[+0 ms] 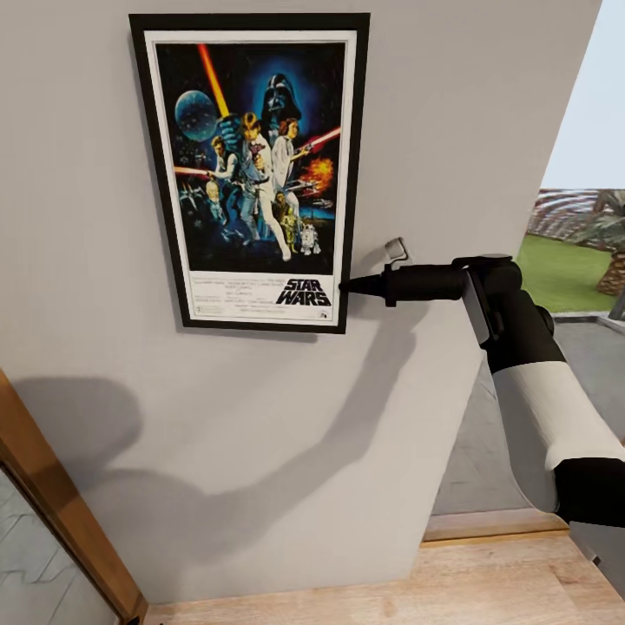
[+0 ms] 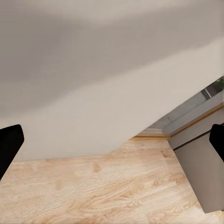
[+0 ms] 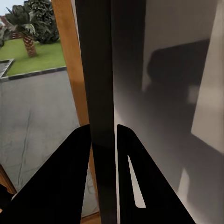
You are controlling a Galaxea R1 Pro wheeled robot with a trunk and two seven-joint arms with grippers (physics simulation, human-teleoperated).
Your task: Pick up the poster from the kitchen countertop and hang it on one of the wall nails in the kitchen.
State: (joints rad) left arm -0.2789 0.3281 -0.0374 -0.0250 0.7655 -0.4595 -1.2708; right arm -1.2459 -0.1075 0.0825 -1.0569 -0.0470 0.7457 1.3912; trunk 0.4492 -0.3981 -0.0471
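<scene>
The poster (image 1: 250, 172) sits flat and upright against the grey wall (image 1: 451, 104), its frame pinched at the lower right edge by the right gripper (image 1: 345, 285), so the carrying looks done and what seems left is letting go; no nail is visible. The left gripper (image 2: 112, 144) is spread and empty over a light wood floor (image 2: 93, 191); a window shows grass (image 1: 564, 273).
</scene>
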